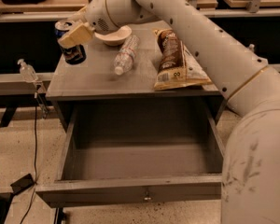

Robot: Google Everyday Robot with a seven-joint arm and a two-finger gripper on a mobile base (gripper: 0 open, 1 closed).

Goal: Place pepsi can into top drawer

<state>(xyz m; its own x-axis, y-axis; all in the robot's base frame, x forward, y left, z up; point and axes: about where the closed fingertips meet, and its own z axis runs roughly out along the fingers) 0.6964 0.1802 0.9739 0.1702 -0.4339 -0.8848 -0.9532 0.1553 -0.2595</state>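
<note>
The pepsi can (73, 51), dark blue with a silver top, is held in my gripper (73, 37) above the far left corner of the grey cabinet's top (93, 80). The gripper's tan fingers (77, 33) are shut across the can's upper half, and the can is lifted and slightly tilted. The top drawer (140, 192) is pulled wide open below the cabinet top; its inside shows nothing in it, and its flat front panel carries a small central knob (147, 197). My white arm reaches in from the lower right across the cabinet.
On the cabinet top lie a clear plastic water bottle (126, 55), a white bowl (114, 35) and a brown snack bag (173, 59). A small spray bottle (27, 70) stands on a shelf at the left. Cables and a dark object lie on the floor at the left.
</note>
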